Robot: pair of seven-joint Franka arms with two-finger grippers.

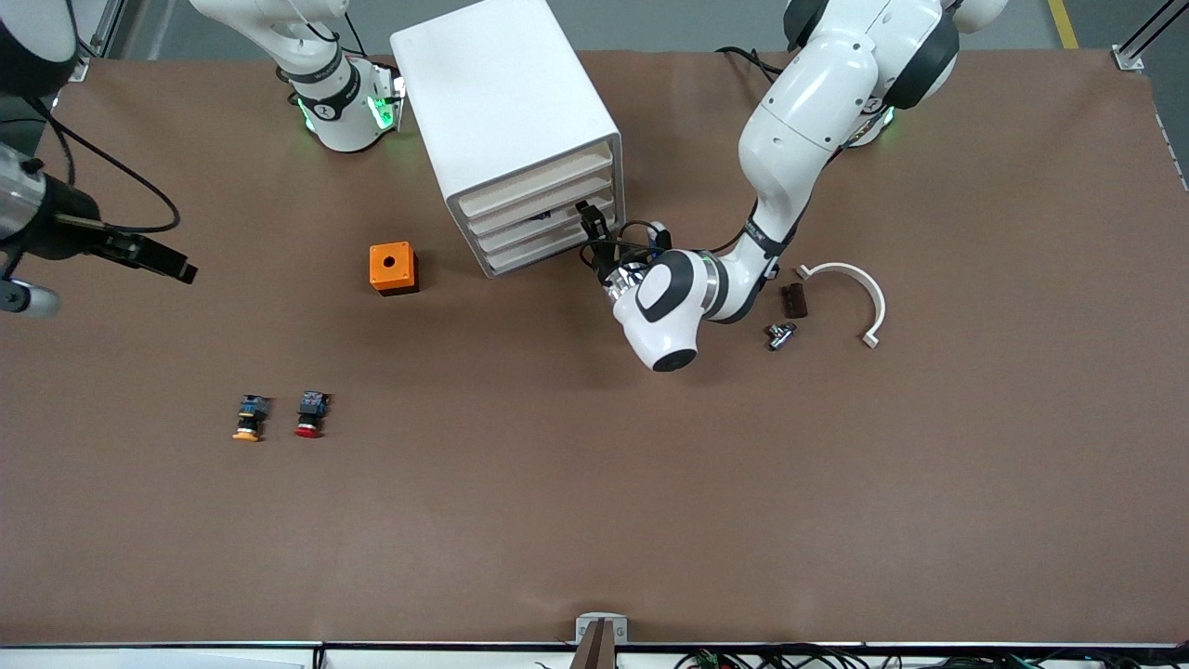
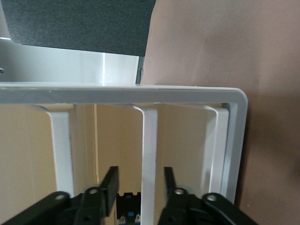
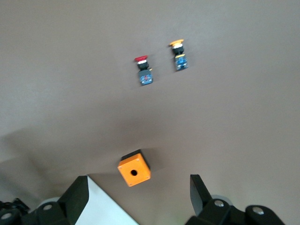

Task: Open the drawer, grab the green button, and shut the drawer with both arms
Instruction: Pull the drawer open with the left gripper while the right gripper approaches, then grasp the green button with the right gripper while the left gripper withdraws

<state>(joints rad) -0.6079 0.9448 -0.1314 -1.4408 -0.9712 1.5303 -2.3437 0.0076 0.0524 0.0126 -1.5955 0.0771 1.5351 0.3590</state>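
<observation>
You see a brown tabletop (image 1: 594,520) under even light, grey floor (image 1: 669,23) at its upper edge, with a yellow floor line (image 1: 1064,23).

— Where does the front view look from?

— From high across the bench (image 1: 594,520), facing both arm bases and taking in the whole top.

— And the left wrist view?

— It sits just above the left claw (image 2: 140,187), pressed close to the cabinet (image 2: 140,93) front straight ahead of it.

— The right wrist one?

— Well above the bench, looking down past the right claw (image 3: 140,199). It shares the orange box (image 3: 134,168) and the red-capped button (image 3: 143,70) and yellow-capped button (image 3: 179,54) with the front view.
</observation>
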